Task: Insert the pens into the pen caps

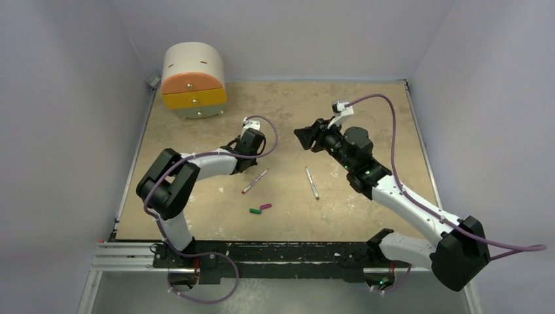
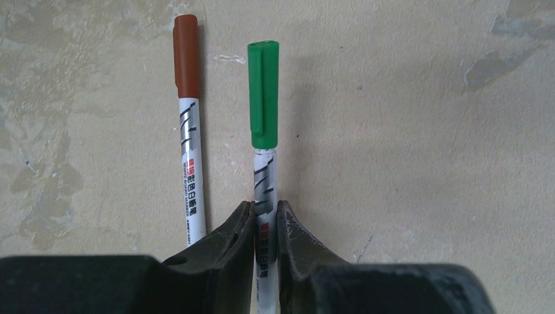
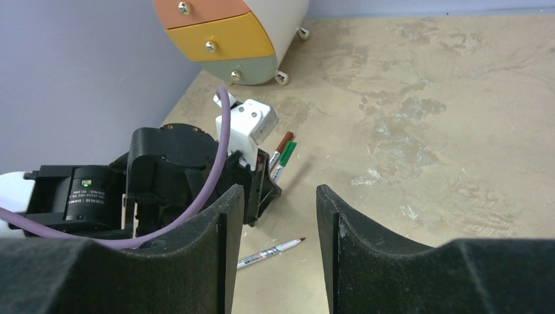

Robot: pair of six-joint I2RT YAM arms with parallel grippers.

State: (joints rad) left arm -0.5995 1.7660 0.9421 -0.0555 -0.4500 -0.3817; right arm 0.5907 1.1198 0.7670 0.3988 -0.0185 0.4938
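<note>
In the left wrist view my left gripper (image 2: 265, 206) hugs the white barrel of a pen wearing a green cap (image 2: 264, 91). It lies low over the table, parallel to a pen with a dark red cap (image 2: 186, 55) on its left. My left gripper (image 1: 252, 145) hides both from above. Two uncapped pens lie mid-table, one (image 1: 255, 181) near the left arm and one (image 1: 312, 182) to the right. A loose green cap (image 1: 254, 210) and a magenta cap (image 1: 265, 207) sit side by side nearer the bases. My right gripper (image 3: 280, 193) hangs open and empty, facing the left one.
A round drawer unit (image 1: 194, 80) with orange and yellow fronts stands at the back left corner, by the wall. The left arm's wrist and purple cable (image 3: 216, 170) fill the space just left of my right fingers. The uncapped pen (image 3: 271, 252) lies below them.
</note>
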